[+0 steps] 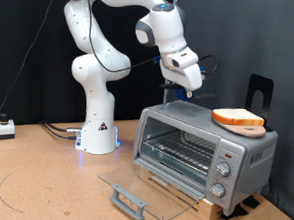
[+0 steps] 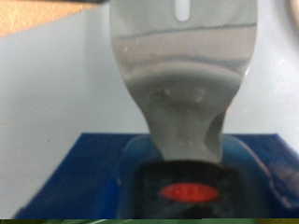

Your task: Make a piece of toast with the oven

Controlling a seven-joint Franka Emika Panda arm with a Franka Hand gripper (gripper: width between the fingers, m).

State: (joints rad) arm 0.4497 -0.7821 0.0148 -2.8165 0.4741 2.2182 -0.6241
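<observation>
The silver oven [image 1: 200, 143] stands on a wooden slatted base [image 1: 187, 196]. Its glass door [image 1: 142, 185] lies dropped open, and the wire rack [image 1: 180, 149] inside is bare. The piece of toast [image 1: 238, 120] lies flat on the oven's roof, toward the exterior view's right. My gripper [image 1: 185, 89] hangs just above the roof's far left corner, well apart from the toast, with a grey metal tool between its fingers. In the wrist view a blurred grey metal part [image 2: 182, 89] fills the middle. Beneath it lie a blue surface [image 2: 65, 173] and a red oval [image 2: 190, 191].
Two knobs [image 1: 221, 171] line the oven's front panel on the exterior view's right. A black stand [image 1: 259, 92] rises behind the oven. The robot's white base [image 1: 98, 132] sits at the left with cables and a small box [image 1: 3, 127] on the brown table.
</observation>
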